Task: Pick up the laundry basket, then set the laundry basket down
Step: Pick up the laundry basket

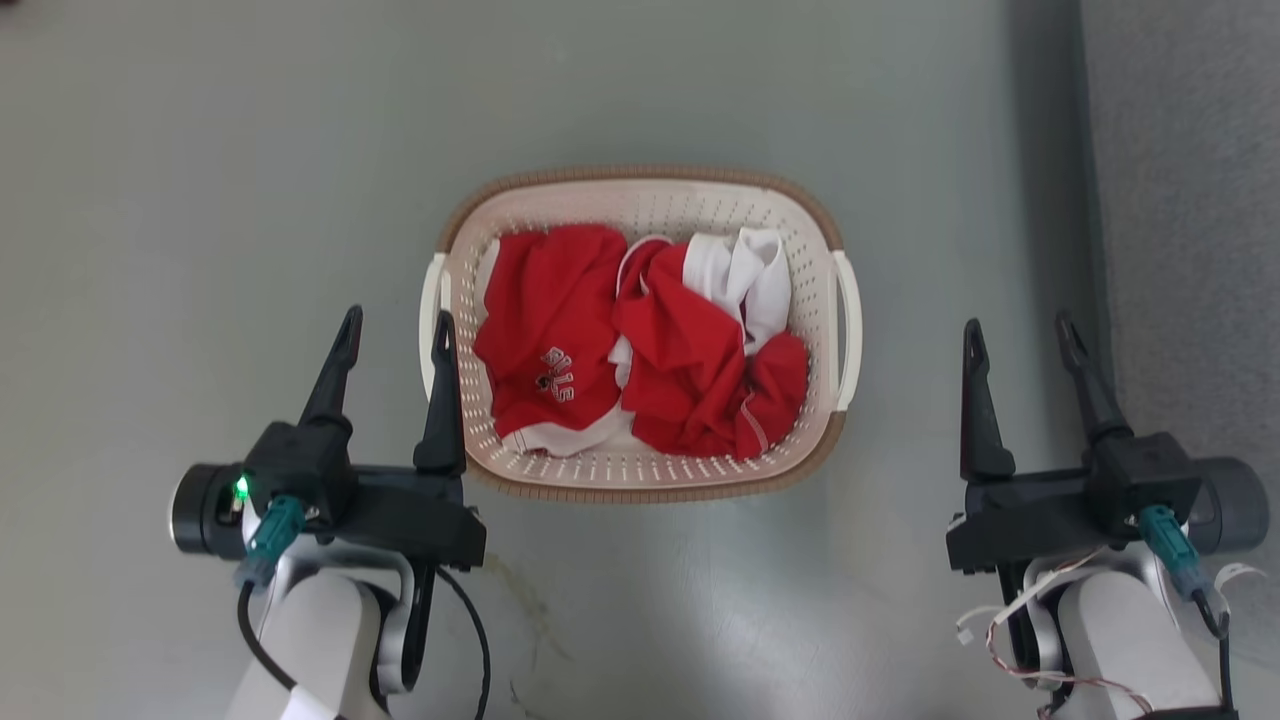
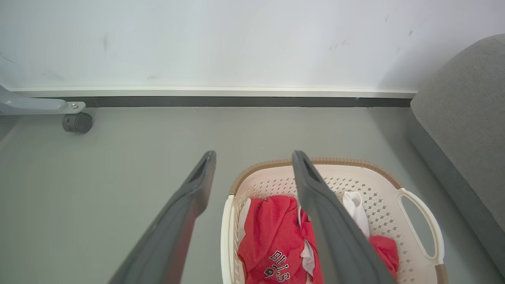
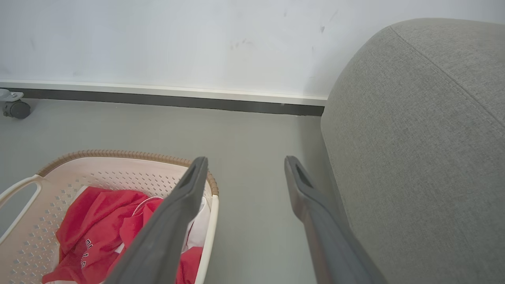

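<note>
Lower left, the left gripper [image 1: 397,320] is wide open and empty, its inner finger [image 1: 442,400] over the left handle [image 1: 430,290] of the laundry basket [image 1: 640,205]. Lower right, the right gripper [image 1: 1020,325], also open and empty, stands between basket and sofa [image 1: 1190,200]. Beyond the centre basket, the floor [image 1: 200,150] reaches the top edge.

A grey sofa [image 3: 414,138] stands on the grey floor [image 1: 200,150], reaching a white wall [image 2: 236,39]. Left of the sofa lie crumpled red and white clothes [image 1: 640,340]; farther left, near the wall, is a black caster [image 2: 77,122].

The cream perforated laundry basket [image 1: 640,215], brown-rimmed, sits upright on the floor holding red-and-white clothes.
</note>
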